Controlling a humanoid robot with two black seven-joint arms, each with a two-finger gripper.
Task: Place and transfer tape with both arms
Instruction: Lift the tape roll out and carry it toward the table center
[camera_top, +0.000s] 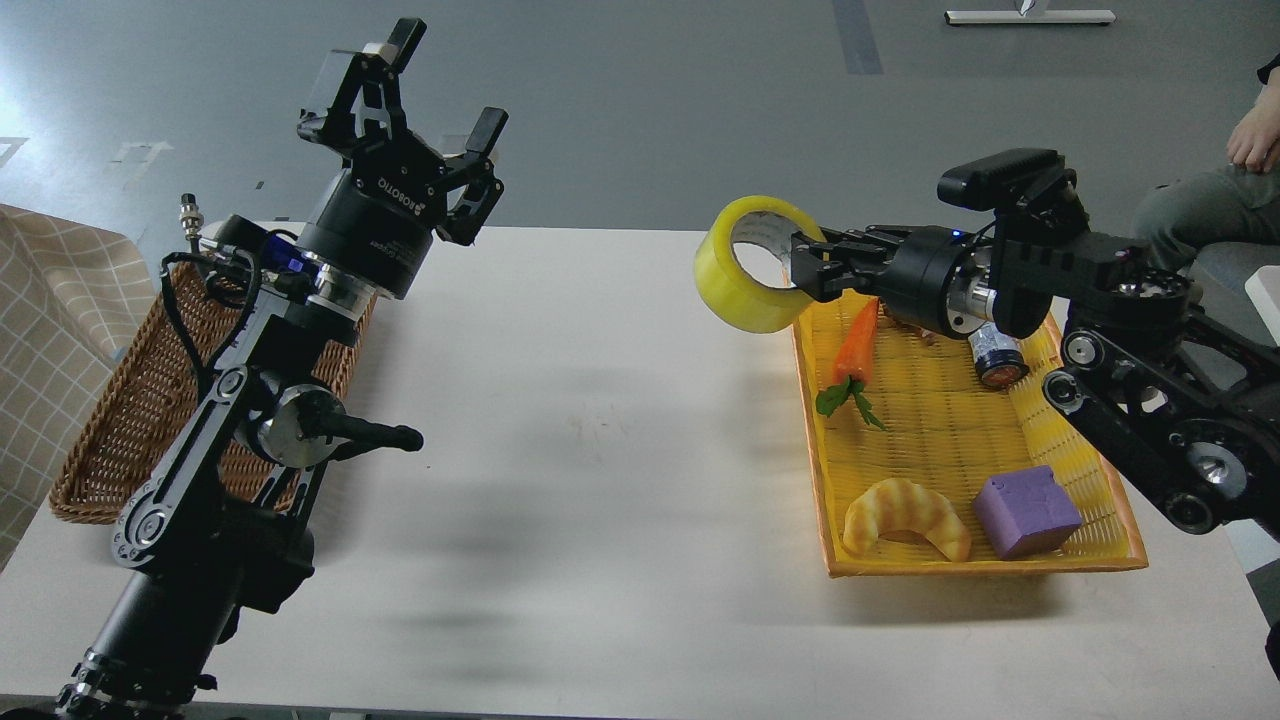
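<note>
Right gripper (808, 268): our fingers are closed on the tape, one inside the core and one outside, pinching the wall of the roll on its right side.
Tape (750, 265): we hold the yellow roll in the air, tilted with its open core facing us, just off the far left corner of the yellow tray and above the desk edge of that tray.
Left gripper (440, 100): we hold it raised and pointing up and away, fingers spread wide and holding nothing, well apart from the tape across the bare middle of the desk.
Yellow tray (1090, 570): we have it on the right of the desk, with a carrot (857, 345), a croissant (905, 515), a purple block (1026, 512) and a small dark can (997, 360) lying in it.
Wicker basket (120, 440): we see it at the left of the desk, partly behind our left arm; its contents are hidden.
Step, as we judge it: we carry the tape toward the middle for a handover to the left gripper.
Risk one: our pinch takes only one wall of the roll, so a quick swing could make the tape pivot or slip.
Risk two: if the left gripper closes on the same side as the right, the fingers could collide.
Risk three: releasing before the left grip is firm would drop the roll, and it could then roll off the desk (600, 480).
</note>
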